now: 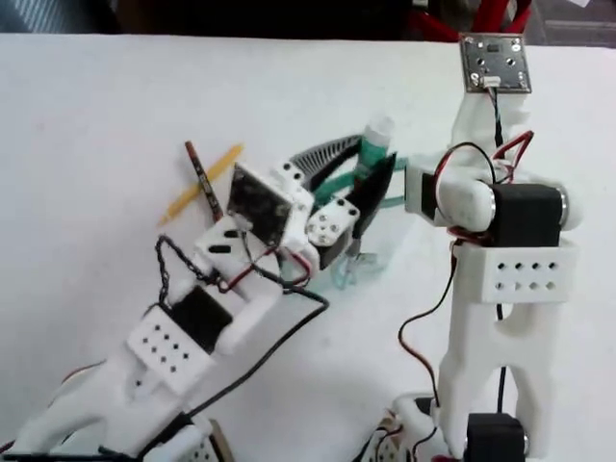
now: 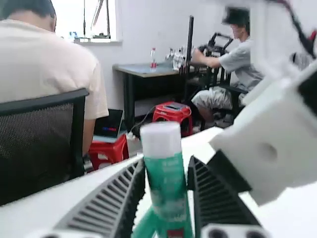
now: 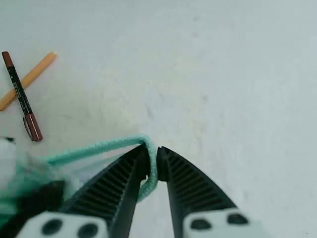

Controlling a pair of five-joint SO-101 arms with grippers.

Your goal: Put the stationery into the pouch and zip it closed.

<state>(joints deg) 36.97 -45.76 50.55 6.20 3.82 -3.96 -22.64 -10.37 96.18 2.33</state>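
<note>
Teal, white-capped glue stick [image 2: 161, 144] clamped in left tool [image 2: 167, 166]; right tool [image 3: 152, 151] pinched on mint pouch rim [image 3: 94, 148]; brown pen [image 3: 20, 96] crossing yellow pencil [image 3: 34, 74] on white counter [image 3: 223, 74].

Glossy plastic glue stick [image 2: 166, 188], woven teal pouch trim [image 3: 99, 148], matt white table [image 1: 96, 96]

Your left arm [image 1: 173, 346] and right arm [image 1: 510, 279] are white plastic. Red and black wires [image 1: 445, 164] loop beside the right arm's black servo [image 1: 525, 214], with small holes [image 1: 525, 276] just below.
</note>
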